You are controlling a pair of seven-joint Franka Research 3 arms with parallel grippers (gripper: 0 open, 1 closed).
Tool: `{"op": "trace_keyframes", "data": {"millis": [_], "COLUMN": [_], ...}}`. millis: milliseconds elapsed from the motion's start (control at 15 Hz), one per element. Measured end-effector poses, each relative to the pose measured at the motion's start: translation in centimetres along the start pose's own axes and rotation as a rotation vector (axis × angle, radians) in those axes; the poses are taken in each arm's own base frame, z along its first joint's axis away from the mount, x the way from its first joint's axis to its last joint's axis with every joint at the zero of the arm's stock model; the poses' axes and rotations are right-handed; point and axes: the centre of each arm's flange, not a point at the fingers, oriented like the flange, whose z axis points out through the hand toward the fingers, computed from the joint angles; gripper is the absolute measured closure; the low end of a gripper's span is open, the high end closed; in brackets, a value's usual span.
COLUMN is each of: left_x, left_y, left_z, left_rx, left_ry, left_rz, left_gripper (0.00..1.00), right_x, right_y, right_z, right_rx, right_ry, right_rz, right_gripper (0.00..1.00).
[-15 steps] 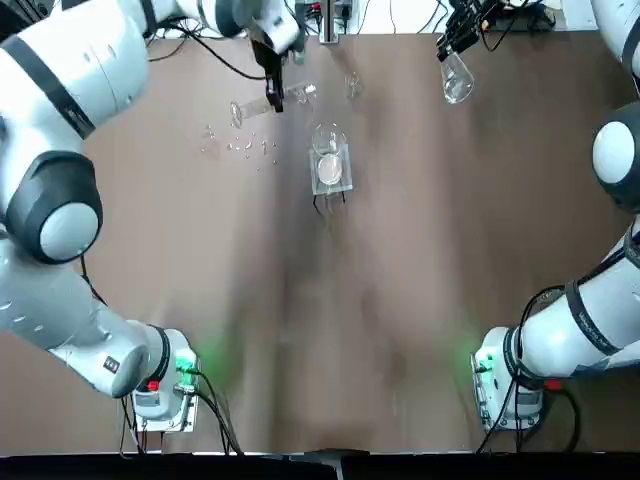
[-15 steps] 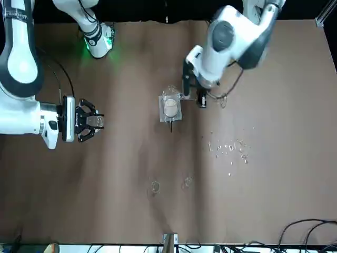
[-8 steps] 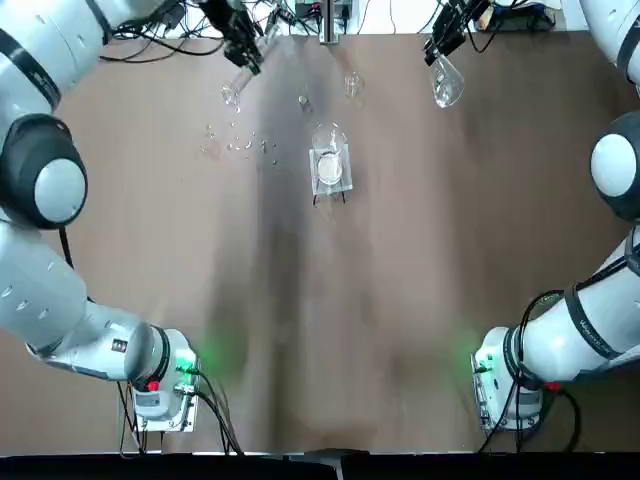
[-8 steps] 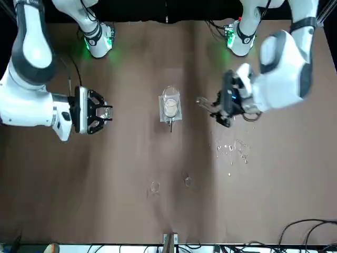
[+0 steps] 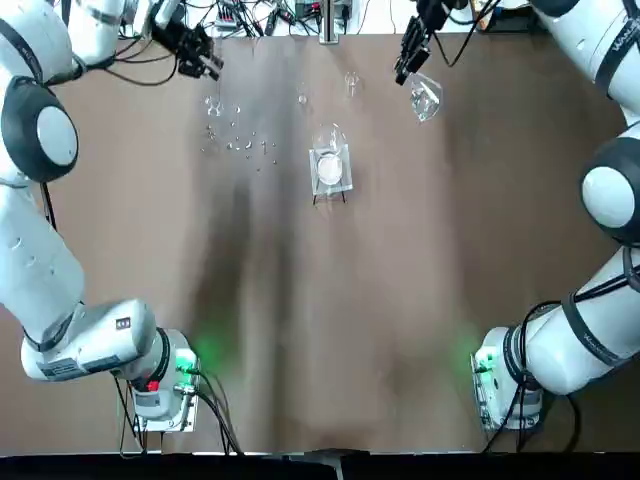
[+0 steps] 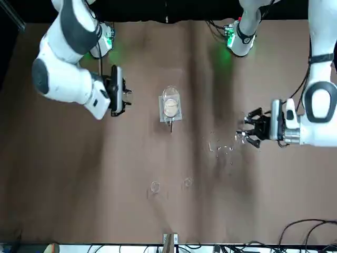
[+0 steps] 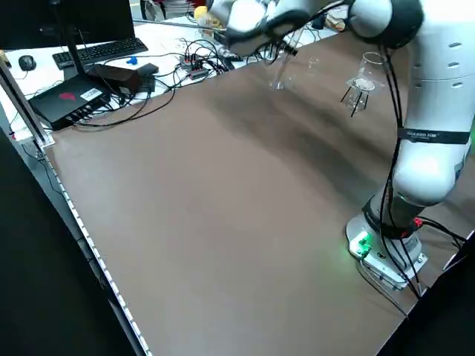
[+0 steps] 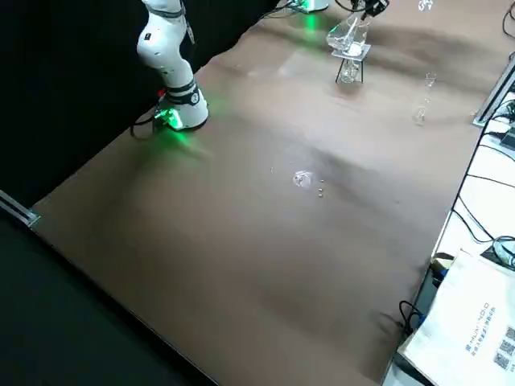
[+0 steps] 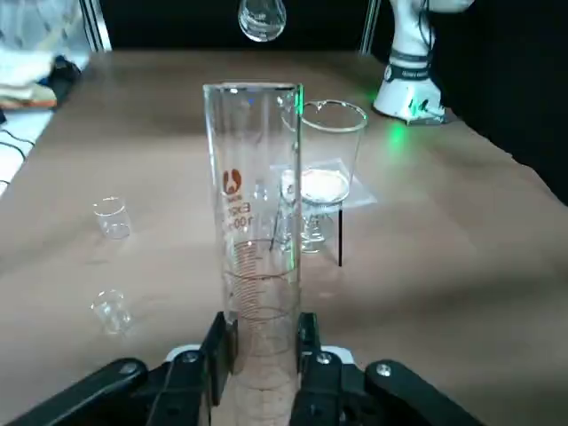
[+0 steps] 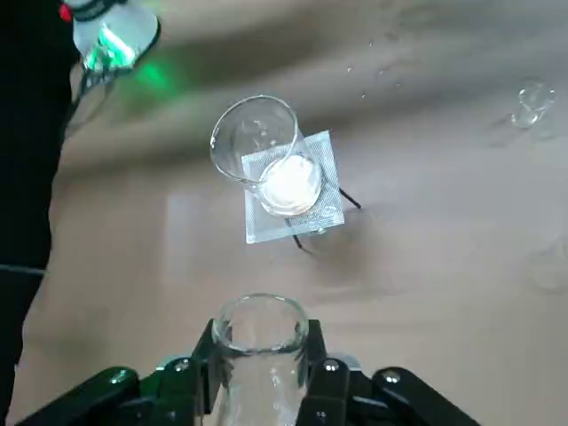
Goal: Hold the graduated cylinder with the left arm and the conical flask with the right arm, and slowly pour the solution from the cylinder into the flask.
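In the left wrist view the graduated cylinder [image 9: 253,222], a tall clear tube with red printing, stands upright with my left gripper [image 9: 259,342] shut on its lower part. From overhead, my left gripper [image 5: 200,58] is at the far left of the table. My right gripper [image 5: 410,55] is at the far edge right of centre, and the clear conical flask [image 5: 424,98] hangs from it. In the right wrist view the flask's neck [image 10: 262,342] sits clamped between the fingers of the right gripper [image 10: 262,359]. The two vessels are well apart.
A clear square stand with a white disc [image 5: 330,170] carries a glass beaker [image 10: 256,138] mid-table between the arms. Tiny glass specks [image 5: 240,145] lie near the left gripper. Two small vials [image 5: 352,85] stand by the far edge, where cables [image 5: 300,15] run.
My left gripper has swung left, away from the stand, carrying the cylinder. My right gripper has moved left toward the centre with the flask.
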Motion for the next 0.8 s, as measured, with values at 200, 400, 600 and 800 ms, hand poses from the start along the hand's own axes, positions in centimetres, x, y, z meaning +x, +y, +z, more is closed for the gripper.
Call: {"op": "trace_keyframes", "data": {"millis": [200, 400, 600, 800], "left_x": [-7.6, -14.1, -17.8, -21.0], "left_y": [0.9, 2.7, 3.9, 5.1], "left_z": [-1.5, -2.6, -2.9, -3.1], "left_rx": [0.029, 0.053, 0.07, 0.09], "left_ry": [0.101, 0.172, 0.209, 0.238], "left_rz": [0.042, 0.068, 0.067, 0.036], "left_gripper": [0.66, 0.66, 0.66, 0.66], "right_x": [3.3, 6.8, 9.8, 12.1], "right_y": [-2.0, -4.5, -6.7, -7.9], "right_z": [0.8, 2.4, 3.1, 5.1], "right_rx": [-0.033, -0.071, -0.122, -0.158], "right_ry": [-0.078, -0.155, -0.208, -0.262], "right_rz": [-0.001, 0.026, 0.041, 0.052], "right_gripper": [0.61, 0.61, 0.61, 0.61]}}
